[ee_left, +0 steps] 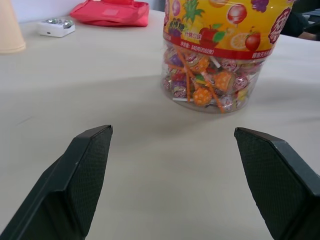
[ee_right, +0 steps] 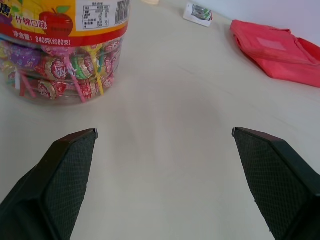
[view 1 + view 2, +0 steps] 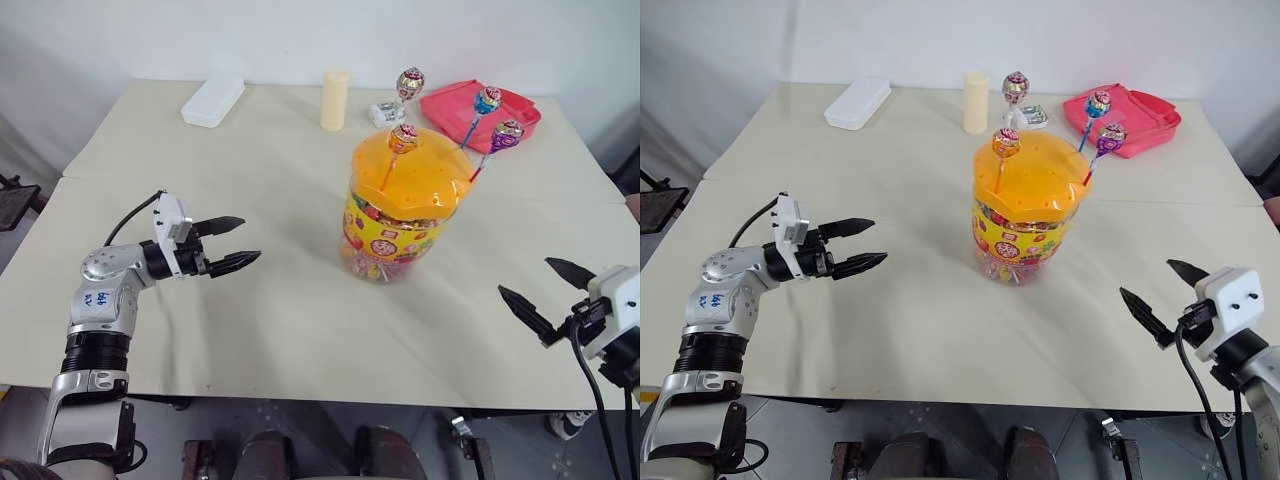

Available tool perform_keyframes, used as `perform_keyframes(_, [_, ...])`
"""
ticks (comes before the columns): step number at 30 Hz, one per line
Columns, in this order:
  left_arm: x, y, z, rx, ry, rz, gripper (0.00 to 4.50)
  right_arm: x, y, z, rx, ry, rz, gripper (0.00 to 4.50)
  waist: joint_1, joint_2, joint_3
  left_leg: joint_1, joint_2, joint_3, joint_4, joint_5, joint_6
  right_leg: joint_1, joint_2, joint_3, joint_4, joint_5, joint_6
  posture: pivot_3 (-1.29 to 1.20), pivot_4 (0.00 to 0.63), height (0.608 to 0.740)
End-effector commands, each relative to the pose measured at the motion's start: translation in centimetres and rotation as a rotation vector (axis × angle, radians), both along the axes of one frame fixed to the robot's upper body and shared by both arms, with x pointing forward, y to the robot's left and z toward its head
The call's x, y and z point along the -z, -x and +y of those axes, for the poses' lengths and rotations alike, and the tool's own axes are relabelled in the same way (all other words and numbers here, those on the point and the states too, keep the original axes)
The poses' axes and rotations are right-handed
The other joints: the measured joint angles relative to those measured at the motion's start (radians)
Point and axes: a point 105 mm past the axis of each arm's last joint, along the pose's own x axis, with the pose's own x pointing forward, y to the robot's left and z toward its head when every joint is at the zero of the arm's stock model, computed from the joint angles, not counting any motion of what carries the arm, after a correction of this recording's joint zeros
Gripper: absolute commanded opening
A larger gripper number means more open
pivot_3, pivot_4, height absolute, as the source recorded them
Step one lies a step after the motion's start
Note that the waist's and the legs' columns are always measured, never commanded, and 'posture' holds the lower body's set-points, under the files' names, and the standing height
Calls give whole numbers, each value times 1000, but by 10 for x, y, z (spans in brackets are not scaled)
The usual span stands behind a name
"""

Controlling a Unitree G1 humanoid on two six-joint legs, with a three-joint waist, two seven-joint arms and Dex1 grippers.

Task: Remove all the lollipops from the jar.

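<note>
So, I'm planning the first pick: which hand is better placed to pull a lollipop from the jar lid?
Probably the left hand. It is open, higher over the table and points toward the jar, nearest the orange lollipop. The right hand, also open, sits low at the table's near edge.

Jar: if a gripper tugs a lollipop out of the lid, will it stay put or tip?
Probably stays. The jar is wide and sits flat on the table, with wrapped candy filling the bottom, so likely bottom-heavy. The lollipops stand on thin sticks in lid holes; a sideways tug up there could rock it. Smooth plastic may slide if pushed.
</note>
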Motion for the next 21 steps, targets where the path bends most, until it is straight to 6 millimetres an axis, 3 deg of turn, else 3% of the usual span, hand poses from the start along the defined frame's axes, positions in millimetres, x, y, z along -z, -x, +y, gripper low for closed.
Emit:
perform_keyframes(1, [-13, 4, 0, 5, 18, -42, 4119, -8, 0, -1, -3, 7, -30, 4500, 0, 0, 0, 0, 0, 0, 0, 0, 0, 0, 0, 0, 0, 0, 0, 0, 150, 740])
perform_keyframes(9, [-33, 13, -5, 19, -50, -26, 4119, -21, 0, 6, -66, -19, -17, 4500, 0, 0, 0, 0, 0, 0, 0, 0, 0, 0, 0, 0, 0, 0, 0, 0, 150, 740])
perform_keyframes(15, [-83, 28, -15, 159, -76, -142, 4119, -50, 15, 24, -230, -40, -28, 4500, 4, 0, 0, -1, 0, -1, 2, 0, 0, 0, 0, 0, 1, 0, 0, 0, 150, 740])
perform_keyframes(18, [-111, 29, -28, 223, -51, -233, 4119, -59, 22, 33, -302, -9, -21, 4500, 6, 0, 0, -6, 0, -4, 7, 0, 1, 0, 0, -3, 0, 0, 0, 0, 150, 740])
perform_keyframes(21, [-127, 30, -46, 312, -22, -292, 4119, -69, 26, 40, -351, 2, -44, 4500, 7, 0, 0, -9, 0, -6, 11, -1, 2, 0, 0, -5, 1, 0, 1, 0, 150, 740])
